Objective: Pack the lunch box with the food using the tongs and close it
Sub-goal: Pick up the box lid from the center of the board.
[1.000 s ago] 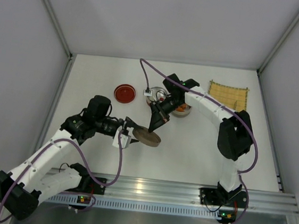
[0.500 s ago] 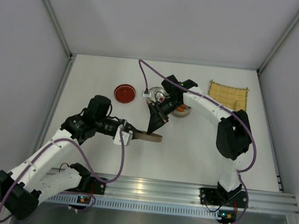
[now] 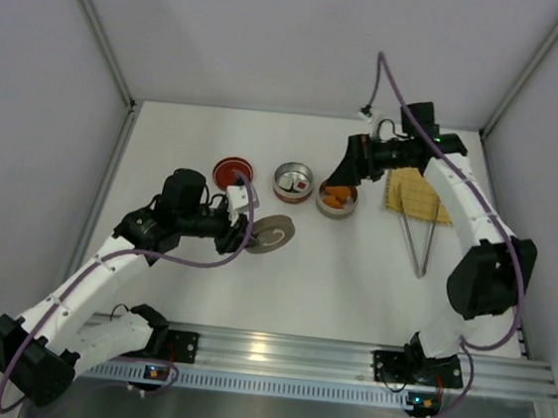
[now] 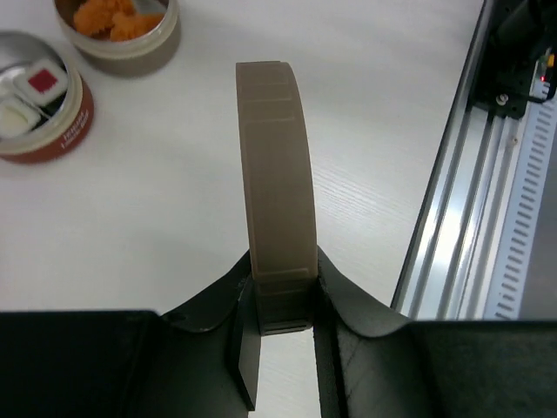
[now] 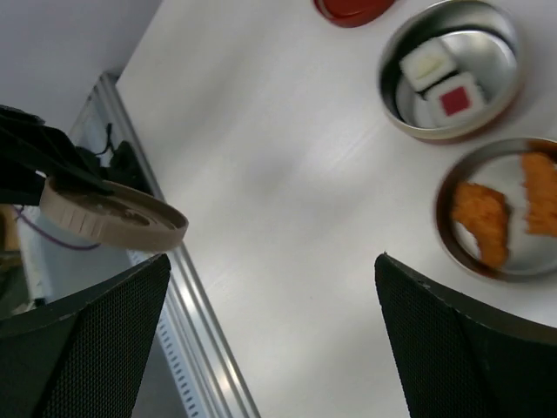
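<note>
The lunch box is two round tins. One tin (image 3: 276,181) (image 5: 388,61) holds white, dark and red food pieces (image 3: 300,183) (image 5: 442,83). The other tin (image 3: 336,214) (image 5: 446,187) holds orange chunks (image 3: 336,198) (image 5: 479,218). My left gripper (image 3: 253,231) (image 4: 283,272) is shut on the edge of a tan lid (image 3: 274,234) (image 4: 274,165), held on edge just in front of the tins. My right gripper (image 3: 341,172) (image 5: 270,287) hangs open and empty above the orange tin. The silver tongs (image 3: 419,269) lie on the table at the right.
A red lid (image 3: 233,174) (image 5: 352,7) lies left of the tins. A yellow woven mat (image 3: 418,197) lies at the back right, under the tongs' tips. The aluminium rail (image 3: 274,353) (image 4: 470,192) runs along the near edge.
My right gripper opened and swung from beside the tan lid up and right, over the orange tin. The tongs now lie by the mat. My left gripper carried the lid towards the tins.
</note>
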Available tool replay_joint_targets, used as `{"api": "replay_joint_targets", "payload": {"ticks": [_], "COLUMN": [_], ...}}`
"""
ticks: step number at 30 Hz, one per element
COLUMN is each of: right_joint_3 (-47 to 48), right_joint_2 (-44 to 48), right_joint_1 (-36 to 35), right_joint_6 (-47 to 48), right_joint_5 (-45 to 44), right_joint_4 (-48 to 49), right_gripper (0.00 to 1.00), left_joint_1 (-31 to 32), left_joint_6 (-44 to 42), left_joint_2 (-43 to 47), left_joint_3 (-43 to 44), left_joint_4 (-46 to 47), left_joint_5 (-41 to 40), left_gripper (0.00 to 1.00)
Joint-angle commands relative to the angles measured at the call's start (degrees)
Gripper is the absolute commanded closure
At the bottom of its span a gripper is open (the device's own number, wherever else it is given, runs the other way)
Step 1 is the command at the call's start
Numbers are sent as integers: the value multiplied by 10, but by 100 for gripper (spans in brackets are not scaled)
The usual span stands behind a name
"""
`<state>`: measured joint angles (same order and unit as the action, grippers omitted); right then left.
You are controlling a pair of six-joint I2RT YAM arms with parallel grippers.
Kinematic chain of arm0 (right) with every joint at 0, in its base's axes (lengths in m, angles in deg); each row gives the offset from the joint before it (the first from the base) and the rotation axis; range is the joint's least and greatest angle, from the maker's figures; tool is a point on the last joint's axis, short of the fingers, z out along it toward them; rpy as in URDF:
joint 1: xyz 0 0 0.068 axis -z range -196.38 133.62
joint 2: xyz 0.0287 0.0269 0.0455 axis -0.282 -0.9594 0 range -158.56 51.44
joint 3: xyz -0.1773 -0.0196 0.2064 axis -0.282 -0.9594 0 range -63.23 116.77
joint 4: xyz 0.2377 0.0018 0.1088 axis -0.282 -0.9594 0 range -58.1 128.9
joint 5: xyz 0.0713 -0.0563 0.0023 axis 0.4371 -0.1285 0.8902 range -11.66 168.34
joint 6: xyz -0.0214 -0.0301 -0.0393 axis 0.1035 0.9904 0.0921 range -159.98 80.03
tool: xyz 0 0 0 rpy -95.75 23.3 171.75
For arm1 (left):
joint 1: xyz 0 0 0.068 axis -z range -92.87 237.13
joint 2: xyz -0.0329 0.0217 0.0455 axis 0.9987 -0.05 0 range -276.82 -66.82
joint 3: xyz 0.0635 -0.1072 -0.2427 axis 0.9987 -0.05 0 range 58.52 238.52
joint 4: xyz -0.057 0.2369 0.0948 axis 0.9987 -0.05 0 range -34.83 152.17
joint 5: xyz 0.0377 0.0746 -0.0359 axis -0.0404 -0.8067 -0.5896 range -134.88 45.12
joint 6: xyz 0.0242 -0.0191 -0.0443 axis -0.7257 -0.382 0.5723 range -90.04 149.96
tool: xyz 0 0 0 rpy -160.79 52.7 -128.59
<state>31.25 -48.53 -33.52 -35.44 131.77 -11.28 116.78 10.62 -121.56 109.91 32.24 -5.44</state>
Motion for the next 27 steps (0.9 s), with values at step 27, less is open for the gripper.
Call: {"api": "replay_joint_targets", "payload": {"ticks": [27], "right_joint_3": [-141], "right_joint_2": [89], "right_joint_1": [-147], "right_joint_6": [-199], "right_joint_5": [-118], "right_joint_4": [213], "right_gripper": [6], "left_joint_1": [-135], "left_joint_6": [639], "left_joint_2": [-124], "left_joint_3": [-73], "left_joint_4": [361], "left_joint_5": [8], "left_gripper": [100]}}
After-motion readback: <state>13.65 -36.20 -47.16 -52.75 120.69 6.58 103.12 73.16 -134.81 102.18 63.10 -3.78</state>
